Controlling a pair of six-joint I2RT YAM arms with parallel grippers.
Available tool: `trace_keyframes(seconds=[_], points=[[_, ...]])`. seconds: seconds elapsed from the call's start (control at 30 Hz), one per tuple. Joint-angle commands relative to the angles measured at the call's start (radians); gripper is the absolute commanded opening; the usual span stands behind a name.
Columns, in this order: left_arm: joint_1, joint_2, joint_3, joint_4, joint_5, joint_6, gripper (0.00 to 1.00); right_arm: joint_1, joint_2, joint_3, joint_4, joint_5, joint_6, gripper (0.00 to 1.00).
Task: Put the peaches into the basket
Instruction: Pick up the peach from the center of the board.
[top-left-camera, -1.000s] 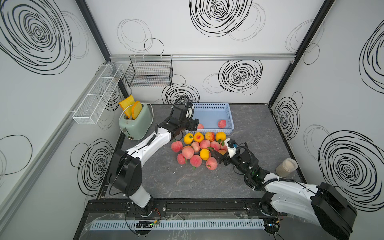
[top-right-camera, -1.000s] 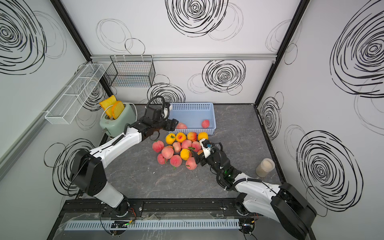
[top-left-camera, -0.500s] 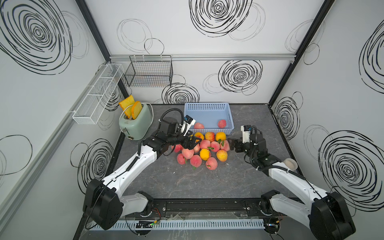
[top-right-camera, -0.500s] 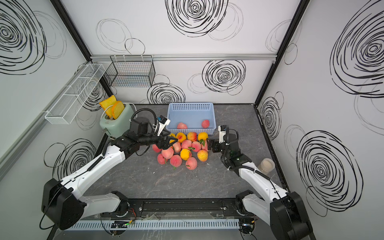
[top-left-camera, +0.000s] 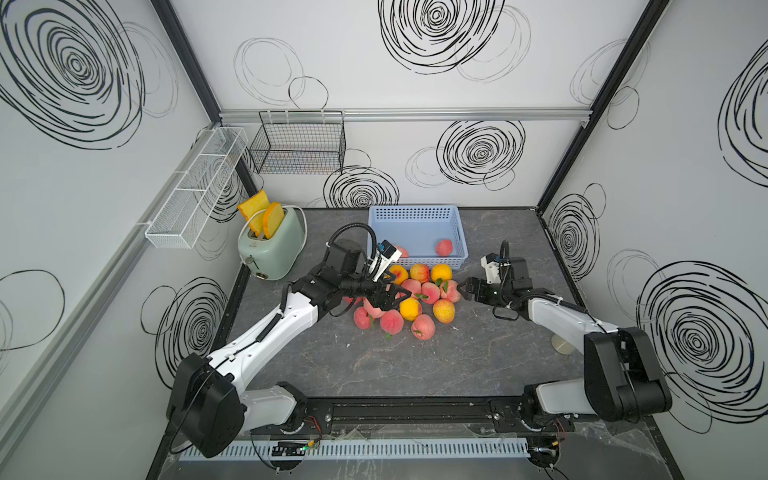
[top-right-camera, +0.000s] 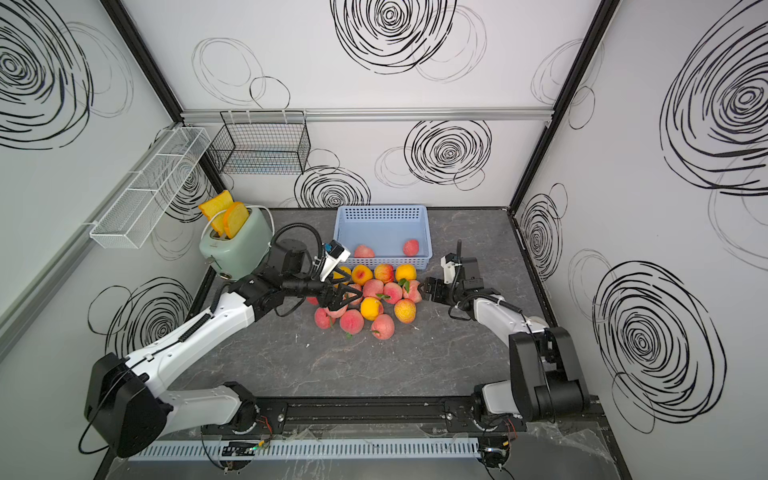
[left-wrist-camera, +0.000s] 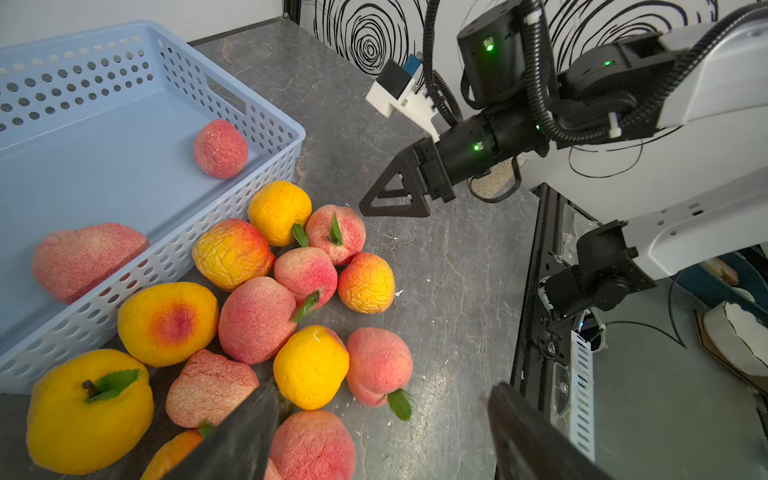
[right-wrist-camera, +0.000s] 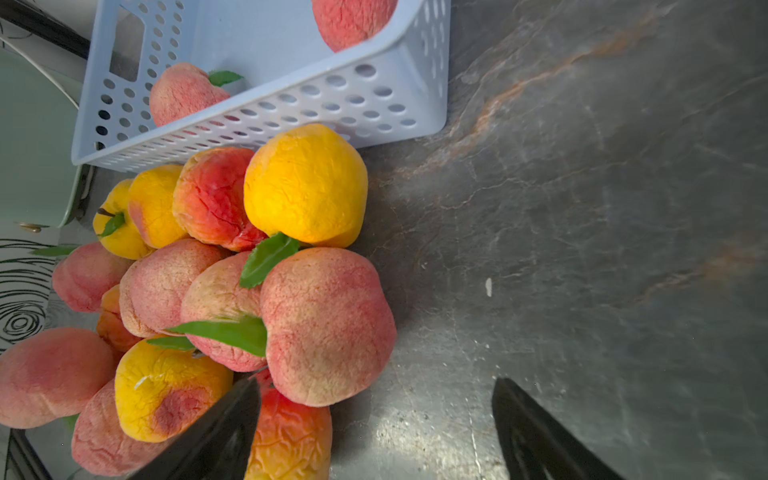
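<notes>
Two peaches (top-left-camera: 444, 247) lie in the basket (top-left-camera: 413, 214); the heap (top-left-camera: 419, 291) of others sits on the tabletop (top-left-camera: 415, 365) just beside its near wall. The fruit is packed tight, so a closing pincer could catch two at once or nudge neighbours into rolling away. Both arms also work the same heap and could clash. The left pincer (top-left-camera: 395, 297) hovers spread over the heap's left side, probably touching nothing. The right pincer (top-left-camera: 464, 289) stands wide and empty just beside the rightmost peach
</notes>
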Motion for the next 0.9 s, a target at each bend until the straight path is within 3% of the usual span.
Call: trace_keyframes(seconds=[0.0, 0.87], points=[[-0.006, 0.011, -0.005, 0.015, 0.03, 0.005, 0.84, -0.002, 0.032, 0.027, 0.006, -0.067, 0.001, 0.9], [-0.005, 0.036, 0.003, 0.014, 0.032, -0.011, 0.85, 0.055, 0.157, 0.073, 0.103, -0.088, 0.03, 0.87]])
